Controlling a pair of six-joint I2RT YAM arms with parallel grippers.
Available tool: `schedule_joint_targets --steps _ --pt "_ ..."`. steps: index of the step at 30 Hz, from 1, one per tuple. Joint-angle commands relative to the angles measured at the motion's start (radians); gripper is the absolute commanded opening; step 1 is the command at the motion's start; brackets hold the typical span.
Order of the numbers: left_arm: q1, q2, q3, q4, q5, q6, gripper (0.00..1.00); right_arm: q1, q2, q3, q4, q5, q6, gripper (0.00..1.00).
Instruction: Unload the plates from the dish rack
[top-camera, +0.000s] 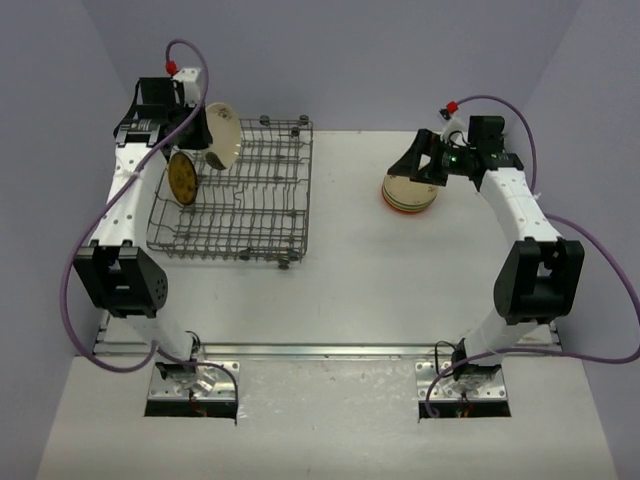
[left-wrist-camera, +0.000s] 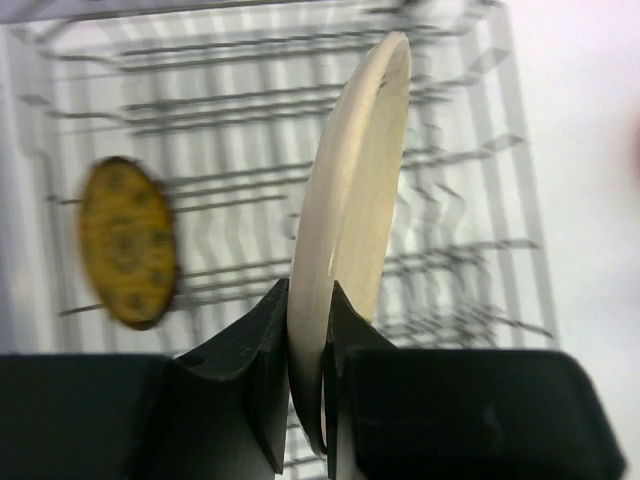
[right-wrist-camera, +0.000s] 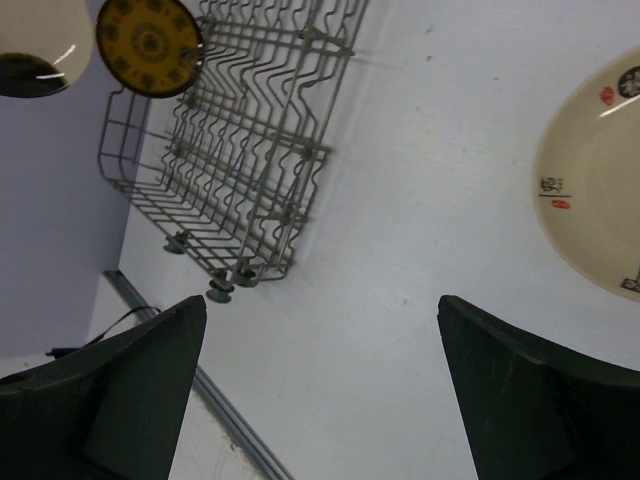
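My left gripper (top-camera: 200, 132) is shut on the rim of a beige-backed plate (top-camera: 223, 136) and holds it on edge above the far left corner of the dish rack (top-camera: 262, 190). In the left wrist view both fingers pinch that plate (left-wrist-camera: 355, 190) at the gripper (left-wrist-camera: 308, 320). A yellow-brown patterned plate (top-camera: 182, 177) stands upright among the tines at the rack's left side (left-wrist-camera: 127, 243). My right gripper (right-wrist-camera: 322, 305) is open with nothing between its fingers, hovering by a stack of plates (top-camera: 408, 194) on the table, whose beige top plate (right-wrist-camera: 600, 190) shows at the right.
The grey wire rack (right-wrist-camera: 250, 150) sits on the white table's left half, its small wheels (top-camera: 285, 262) toward the right end of its far and near sides. A metal rail (top-camera: 330, 351) runs along the table's near edge. Purple cables (top-camera: 600, 250) loop beside both arms.
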Motion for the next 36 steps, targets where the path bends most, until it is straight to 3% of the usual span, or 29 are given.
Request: schedule_joint_targets --steps 1,3,9,16,19,23,25,27,30,32,36 --pt "-0.030 -0.104 -0.135 0.092 0.557 -0.088 0.00 0.076 -0.103 -0.026 0.207 -0.157 0.015 0.96" --pt "-0.060 -0.114 -0.167 0.126 0.678 -0.147 0.00 0.105 -0.107 -0.016 0.204 -0.160 -0.004 0.95" --pt "-0.212 -0.119 -0.232 0.163 0.778 -0.172 0.00 0.227 -0.083 0.026 0.157 -0.125 -0.062 0.90" --pt "-0.242 -0.082 -0.264 0.167 0.876 -0.190 0.00 0.320 -0.031 0.070 0.128 -0.074 -0.089 0.87" --pt "-0.251 -0.074 -0.273 0.167 0.884 -0.187 0.00 0.336 -0.011 0.084 0.134 -0.062 -0.085 0.69" --pt "-0.255 -0.070 -0.273 0.163 0.854 -0.185 0.03 0.341 -0.005 0.090 0.134 -0.054 -0.085 0.19" --pt "-0.254 -0.069 -0.267 0.157 0.816 -0.182 0.26 0.341 -0.007 0.084 0.120 -0.018 -0.092 0.00" --pt "-0.253 -0.068 -0.250 0.134 0.721 -0.175 0.57 0.329 -0.013 0.070 0.117 -0.003 -0.098 0.00" --pt "-0.243 -0.063 -0.197 0.091 0.429 -0.159 0.94 0.254 -0.013 0.046 0.117 0.005 -0.062 0.00" --pt "-0.220 -0.060 -0.172 0.091 0.143 -0.167 0.97 0.166 0.002 0.036 0.112 0.024 -0.035 0.00" --pt "-0.137 -0.047 -0.145 0.086 -0.094 -0.177 0.98 0.039 0.078 0.101 0.019 0.172 -0.074 0.00"
